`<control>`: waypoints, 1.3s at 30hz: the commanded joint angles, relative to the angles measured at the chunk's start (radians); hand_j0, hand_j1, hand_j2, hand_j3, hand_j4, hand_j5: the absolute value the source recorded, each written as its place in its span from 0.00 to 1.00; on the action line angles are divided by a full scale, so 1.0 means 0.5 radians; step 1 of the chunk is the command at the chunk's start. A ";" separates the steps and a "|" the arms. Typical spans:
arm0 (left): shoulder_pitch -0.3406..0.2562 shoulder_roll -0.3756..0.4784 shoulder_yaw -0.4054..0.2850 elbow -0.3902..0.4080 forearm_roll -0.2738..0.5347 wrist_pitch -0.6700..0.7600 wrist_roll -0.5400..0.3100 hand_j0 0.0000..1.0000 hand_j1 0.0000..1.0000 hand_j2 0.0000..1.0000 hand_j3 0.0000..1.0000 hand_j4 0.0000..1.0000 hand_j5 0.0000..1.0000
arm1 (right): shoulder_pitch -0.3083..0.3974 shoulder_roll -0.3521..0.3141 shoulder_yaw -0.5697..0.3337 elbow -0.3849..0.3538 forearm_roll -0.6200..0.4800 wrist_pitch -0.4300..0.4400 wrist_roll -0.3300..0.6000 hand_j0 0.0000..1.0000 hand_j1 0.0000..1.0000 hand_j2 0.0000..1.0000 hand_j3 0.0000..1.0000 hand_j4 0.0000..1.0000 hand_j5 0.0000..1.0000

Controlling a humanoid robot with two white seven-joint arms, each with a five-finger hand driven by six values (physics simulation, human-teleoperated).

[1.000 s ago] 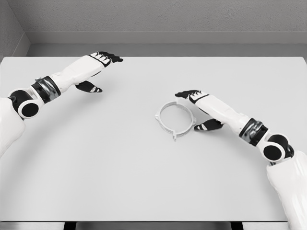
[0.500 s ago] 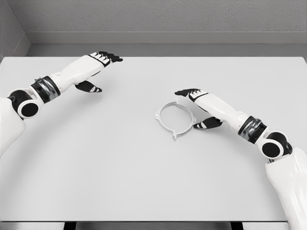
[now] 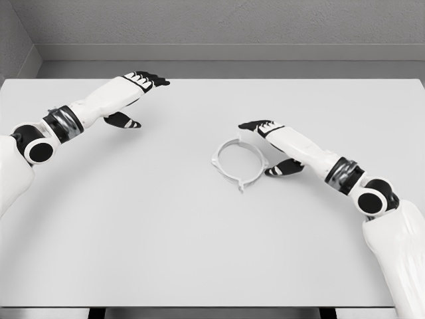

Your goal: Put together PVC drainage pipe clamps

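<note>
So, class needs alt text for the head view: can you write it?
A white ring-shaped pipe clamp lies flat on a pale grey table, with the robot's right hand open beside its right edge. The left hand hovers open far off at upper left.

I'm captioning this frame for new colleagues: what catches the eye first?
The white ring-shaped pipe clamp lying flat on the grey table, right of the middle. The right hand is at its right side, fingers open, thumb near the rim. The left hand hovers open far off at the upper left.
</note>
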 commanded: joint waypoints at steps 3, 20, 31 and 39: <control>0.000 0.001 0.001 -0.001 0.013 0.000 0.001 1.00 1.00 1.00 1.00 1.00 1.00 | -0.006 0.006 -0.002 -0.006 -0.014 0.004 -0.003 1.00 1.00 1.00 1.00 1.00 1.00; -0.003 0.001 -0.005 0.002 0.010 0.000 0.001 1.00 1.00 1.00 1.00 1.00 1.00 | -0.009 0.003 0.004 -0.021 -0.014 0.004 0.003 1.00 1.00 1.00 1.00 1.00 1.00; -0.003 0.001 -0.018 0.002 0.010 0.000 0.001 1.00 1.00 1.00 1.00 1.00 1.00 | -0.012 0.000 0.022 0.003 -0.014 0.004 -0.003 1.00 1.00 1.00 1.00 1.00 1.00; -0.003 0.001 -0.018 -0.001 0.010 0.000 0.001 1.00 1.00 1.00 1.00 1.00 1.00 | -0.034 0.006 0.025 0.052 -0.014 0.004 -0.003 1.00 1.00 1.00 1.00 1.00 1.00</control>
